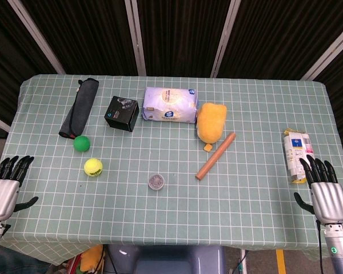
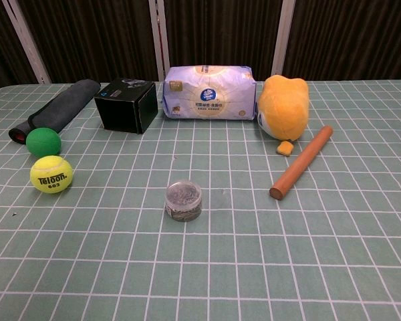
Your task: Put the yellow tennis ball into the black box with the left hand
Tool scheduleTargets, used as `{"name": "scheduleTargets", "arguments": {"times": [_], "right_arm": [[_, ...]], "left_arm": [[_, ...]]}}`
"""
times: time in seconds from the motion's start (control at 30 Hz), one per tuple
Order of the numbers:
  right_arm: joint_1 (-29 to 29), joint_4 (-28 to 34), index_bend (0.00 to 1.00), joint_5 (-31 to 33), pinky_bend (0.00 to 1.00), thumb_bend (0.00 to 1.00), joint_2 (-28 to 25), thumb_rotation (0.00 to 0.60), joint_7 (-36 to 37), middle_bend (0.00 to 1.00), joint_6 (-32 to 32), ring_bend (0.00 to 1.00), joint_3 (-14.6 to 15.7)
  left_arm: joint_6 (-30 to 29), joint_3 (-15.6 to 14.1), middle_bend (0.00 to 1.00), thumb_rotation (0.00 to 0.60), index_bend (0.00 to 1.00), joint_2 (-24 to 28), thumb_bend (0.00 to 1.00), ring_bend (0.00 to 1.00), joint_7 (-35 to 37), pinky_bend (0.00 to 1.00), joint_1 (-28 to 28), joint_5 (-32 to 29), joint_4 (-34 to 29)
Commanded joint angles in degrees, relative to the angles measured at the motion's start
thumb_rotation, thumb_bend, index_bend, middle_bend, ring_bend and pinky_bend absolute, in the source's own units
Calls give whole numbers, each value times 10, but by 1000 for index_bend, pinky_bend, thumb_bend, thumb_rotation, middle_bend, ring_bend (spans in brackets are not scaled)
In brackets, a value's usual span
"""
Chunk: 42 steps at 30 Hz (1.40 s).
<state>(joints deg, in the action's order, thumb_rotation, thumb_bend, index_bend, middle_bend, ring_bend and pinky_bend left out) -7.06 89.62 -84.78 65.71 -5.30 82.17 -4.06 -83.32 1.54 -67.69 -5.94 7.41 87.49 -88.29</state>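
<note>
Currently the yellow tennis ball (image 1: 93, 166) lies on the green checked tablecloth (image 1: 177, 217) toward the robot's left, printed "Teloon", untouched by either hand. A green ball (image 1: 82, 143) sits just beside it on the far side, slightly apart. The black box (image 1: 122, 113) stands further back, beyond both balls, next to a rolled dark grey cloth (image 1: 79, 108).

The left hand (image 1: 4, 188) rests at the table's near left edge, fingers extended and spread, holding nothing; well apart from the ball. The right hand (image 1: 324, 191) sits at the near right edge, fingers likewise extended, empty, just near a white-and-yellow carton (image 1: 296, 155). Neither hand shows in the chest view.

Other items: a purple-white tissue pack (image 1: 171, 105) beside the box, a yellow plush toy (image 1: 211, 121), a wooden rolling pin (image 1: 216, 156) lying diagonally, and a small round tin (image 1: 156, 182) near the table's middle.
</note>
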Motion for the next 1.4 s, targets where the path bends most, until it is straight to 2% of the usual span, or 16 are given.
{"name": "scheduleTargets", "arguments": {"times": [0.03, 0.3, 0.37, 0.43, 0.5, 0.57, 0.67, 0.83, 1.17, 1.4], "right_arm": [[0, 0, 0, 9, 0, 336, 2, 600, -1, 0, -14, 0, 2], [5, 12, 0, 1, 0, 337, -10, 600, 10, 0, -8, 0, 7], [7, 15, 0, -2, 0, 337, -14, 600, 17, 0, -4, 0, 8], [9, 16, 0, -5, 0, 337, -18, 600, 21, 0, -2, 0, 10], [10, 17, 0, -7, 0, 337, -21, 600, 27, 0, -2, 0, 12], [11, 19, 0, -10, 0, 337, -25, 600, 33, 0, 0, 0, 12], [13, 21, 0, -16, 0, 337, -29, 600, 41, 0, 3, 0, 14], [13, 20, 0, -19, 0, 337, -33, 600, 51, 0, 3, 0, 16], [10, 20, 0, -17, 0, 337, -37, 600, 61, 0, -4, 0, 15], [11, 18, 0, -17, 0, 336, -38, 600, 70, 0, -2, 0, 14]], "left_arm": [[12, -3, 71, 600, 9, -1, 76, 5, -4, 0, 1, -5, -3], [25, -13, 84, 600, 15, -11, 80, 6, -27, 0, 10, 10, -10], [36, -22, 151, 600, 71, -18, 110, 37, -35, 44, 15, 22, -11], [49, -31, 293, 600, 198, -24, 188, 136, -41, 224, 21, 33, -12], [61, -38, 401, 600, 297, -35, 254, 221, -55, 353, 29, 46, -6], [69, -42, 508, 600, 393, -51, 311, 299, -69, 434, 35, 58, 8], [87, -48, 601, 600, 470, -73, 360, 362, -88, 488, 45, 66, 26], [108, -45, 667, 600, 536, -98, 408, 411, -109, 524, 59, 65, 39], [181, -36, 666, 600, 528, -133, 422, 429, -118, 537, 94, 34, 57], [228, -24, 619, 600, 407, -147, 394, 432, -100, 538, 127, 17, 60]]}}
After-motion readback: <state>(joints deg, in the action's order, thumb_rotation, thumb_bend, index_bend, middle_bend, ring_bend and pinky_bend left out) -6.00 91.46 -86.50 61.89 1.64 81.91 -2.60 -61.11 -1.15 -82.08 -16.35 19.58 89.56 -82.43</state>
